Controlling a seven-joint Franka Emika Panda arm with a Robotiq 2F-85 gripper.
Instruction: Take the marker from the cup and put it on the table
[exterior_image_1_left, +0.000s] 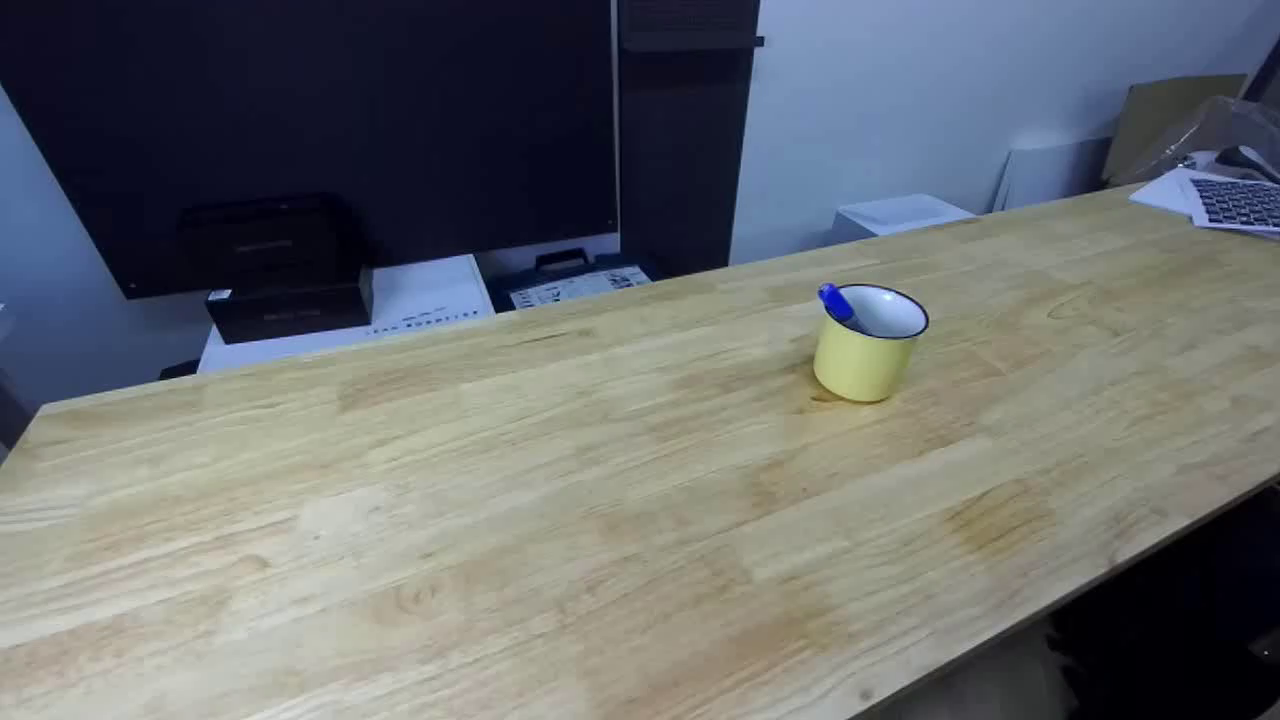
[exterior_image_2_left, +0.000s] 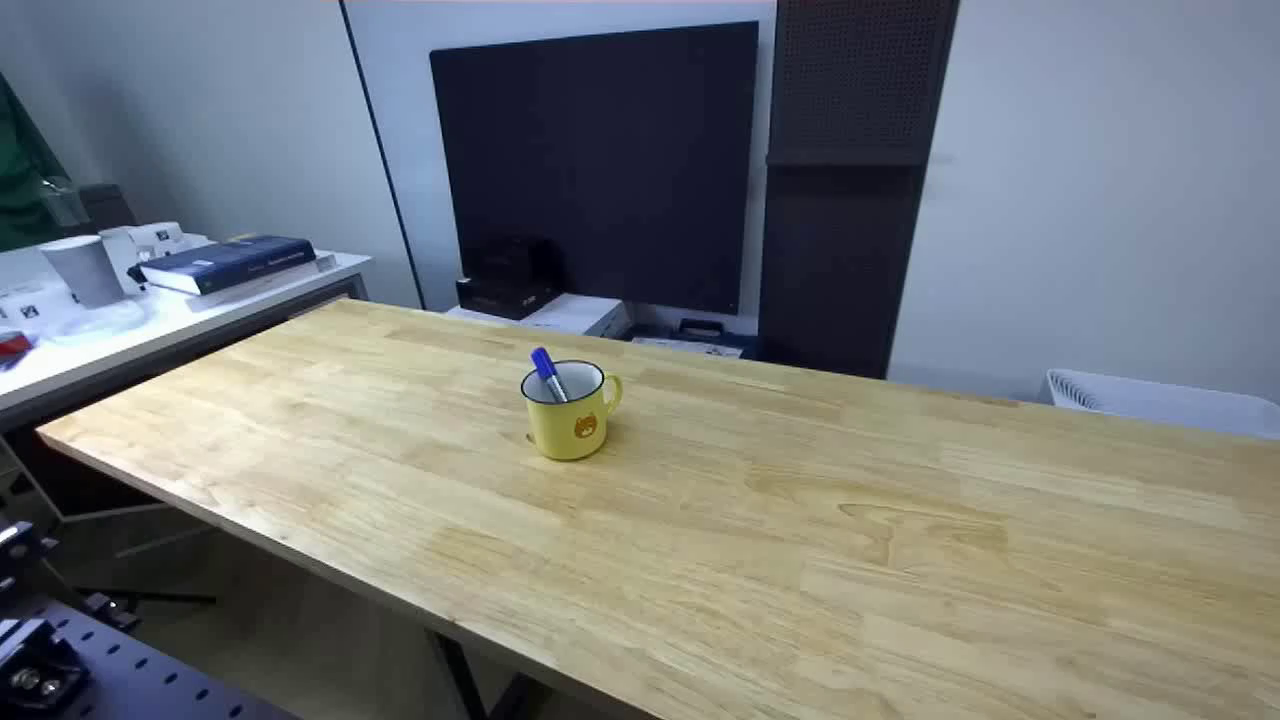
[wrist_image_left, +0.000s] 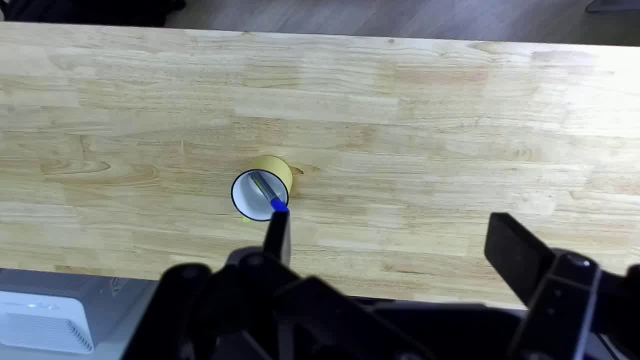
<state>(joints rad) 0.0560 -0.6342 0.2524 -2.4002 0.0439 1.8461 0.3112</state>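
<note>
the jaws of the gripper (wrist_image_left: 389, 226) are spread wide apart in the wrist view. the blue marker (exterior_image_2_left: 547, 369) is in the yellow cup (exterior_image_2_left: 553, 432). it leans to one side, and its blue end pokes up past the dark rim. the cup stands upright on the big wood table (exterior_image_1_left: 480, 520). in an exterior view, a thick blue book (exterior_image_2_left: 230, 263) lies on a white desk (exterior_image_2_left: 170, 325).

Wrist view: we log the black, two-fingered mechanical hand (wrist_image_left: 391, 235) along the lower edge, fingers (wrist_image_left: 517, 257) spread wide, well apart.
</note>
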